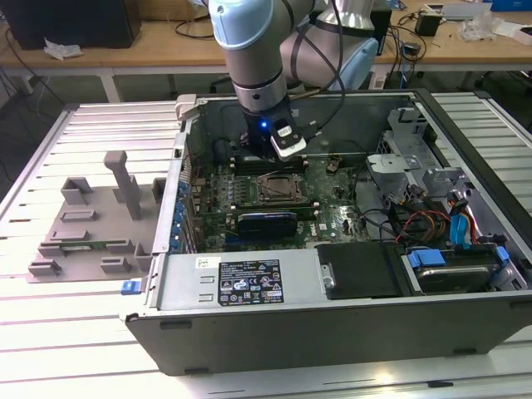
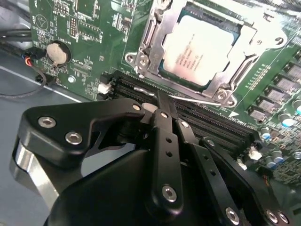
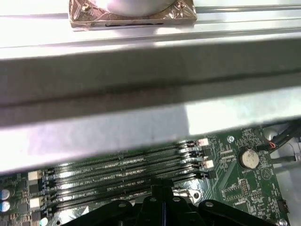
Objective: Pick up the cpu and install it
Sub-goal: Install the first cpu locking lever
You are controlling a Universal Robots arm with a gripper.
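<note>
The cpu point(image 2: 200, 49), a flat square chip with a silvery top plate, lies inside the dark metal socket frame point(image 2: 225, 92) on the green motherboard point(image 2: 84, 42). In the exterior view the socket frame point(image 1: 278, 189) sits mid-board inside the open computer case point(image 1: 332, 324). My gripper point(image 2: 161, 100) hangs over the memory slots point(image 3: 122, 169) just beside the socket's edge, fingers shut together with nothing seen between them. A thin metal socket lever point(image 2: 193, 99) runs right by the fingertips. In the exterior view my gripper point(image 1: 268, 158) is down inside the case, behind the socket.
A grey plastic tray point(image 1: 83, 224) with raised blocks lies at the exterior view's left on the slatted table point(image 1: 50, 332). Drive bays and cables point(image 1: 432, 216) crowd the case's right side. The case's back wall point(image 3: 141, 117) stands close behind the gripper. A coin battery point(image 3: 249, 158) sits nearby.
</note>
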